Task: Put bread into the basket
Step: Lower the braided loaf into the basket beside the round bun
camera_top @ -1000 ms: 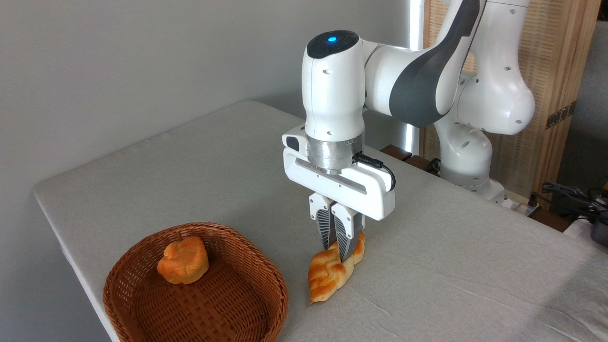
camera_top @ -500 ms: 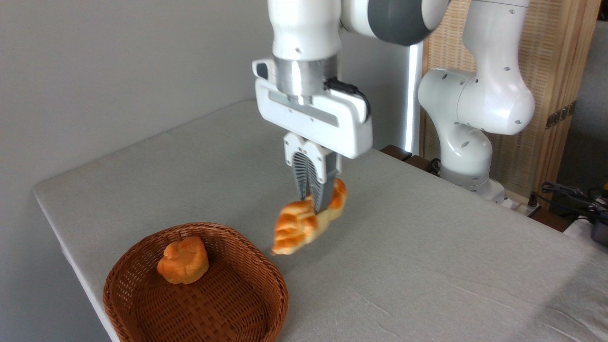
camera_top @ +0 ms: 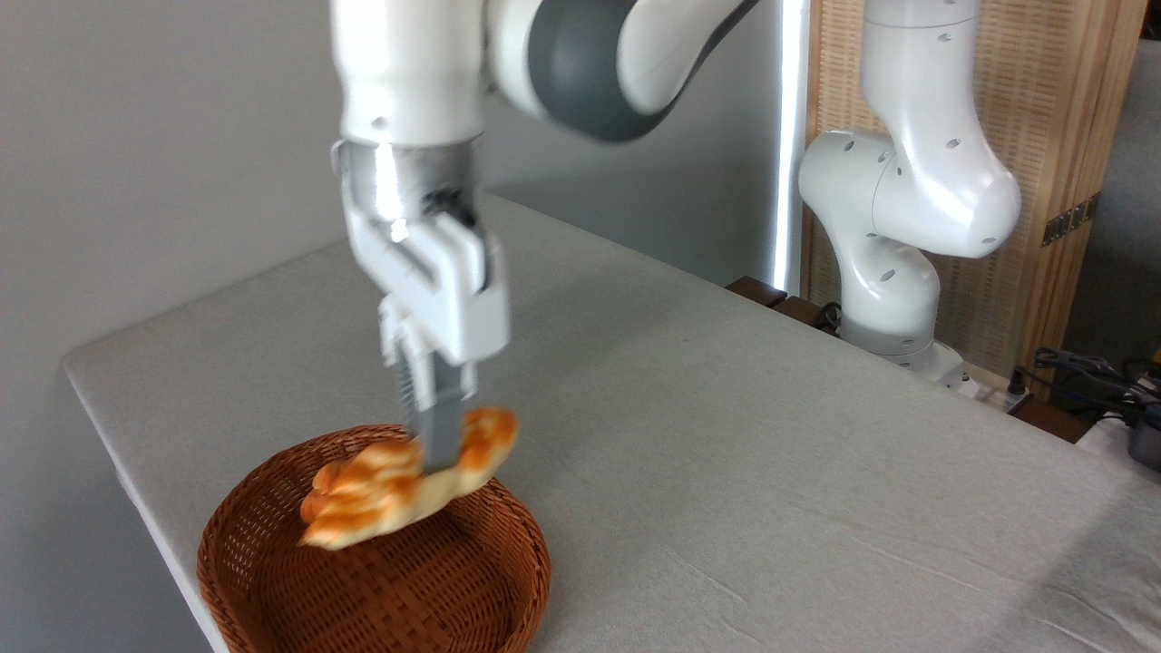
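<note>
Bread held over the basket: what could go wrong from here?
1. The pincer grips the bread right of its middle, so the long left end droops; it could slip or swing out while the arm moves.
2. The loaf's right end sits near the rim of the basket; released here, it might catch the rim and tip onto the table.

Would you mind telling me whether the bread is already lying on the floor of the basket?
No, the bread hangs in the air above the basket, clamped in the gripper.
</note>
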### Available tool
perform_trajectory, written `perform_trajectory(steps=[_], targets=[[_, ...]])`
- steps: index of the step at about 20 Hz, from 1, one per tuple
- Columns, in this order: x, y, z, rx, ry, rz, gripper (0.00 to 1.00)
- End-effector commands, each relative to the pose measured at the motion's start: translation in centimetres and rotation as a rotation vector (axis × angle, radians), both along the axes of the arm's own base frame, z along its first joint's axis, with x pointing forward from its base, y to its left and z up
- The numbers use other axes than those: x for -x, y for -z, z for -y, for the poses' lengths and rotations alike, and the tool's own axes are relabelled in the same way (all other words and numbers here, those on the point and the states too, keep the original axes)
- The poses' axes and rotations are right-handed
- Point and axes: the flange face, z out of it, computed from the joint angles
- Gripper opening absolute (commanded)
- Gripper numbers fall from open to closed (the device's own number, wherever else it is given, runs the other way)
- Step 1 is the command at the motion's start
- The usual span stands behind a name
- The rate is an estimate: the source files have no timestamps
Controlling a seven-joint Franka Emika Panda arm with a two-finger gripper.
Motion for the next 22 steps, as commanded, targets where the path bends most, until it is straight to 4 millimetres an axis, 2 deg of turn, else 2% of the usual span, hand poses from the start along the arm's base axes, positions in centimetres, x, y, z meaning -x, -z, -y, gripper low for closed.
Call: perform_trajectory(steps=[1, 3, 4, 6, 7, 8, 10, 12, 13, 22], targets=[[-3.0, 2.0, 2.5, -0.074, 0.092, 0.048, 0.07], [-3.4, 3.0, 2.5, -0.119, 0.115, 0.039, 0.21], [-3.6, 3.6, 2.7, -0.12, 0.121, 0.032, 0.22], [-3.6, 4.0, 3.8, -0.141, 0.151, 0.028, 0.37], [-3.8, 4.6, 3.7, -0.167, 0.161, 0.024, 0.48], [-4.0, 4.7, 3.7, -0.179, 0.168, 0.034, 0.73], [-4.1, 4.7, 3.8, -0.183, 0.171, 0.046, 0.88], [-4.1, 4.8, 3.7, -0.184, 0.17, 0.045, 0.93], [-4.1, 4.8, 3.8, -0.184, 0.172, 0.043, 0.99], [-3.4, 5.7, 4.0, -0.187, 0.175, -0.023, 1.0]])
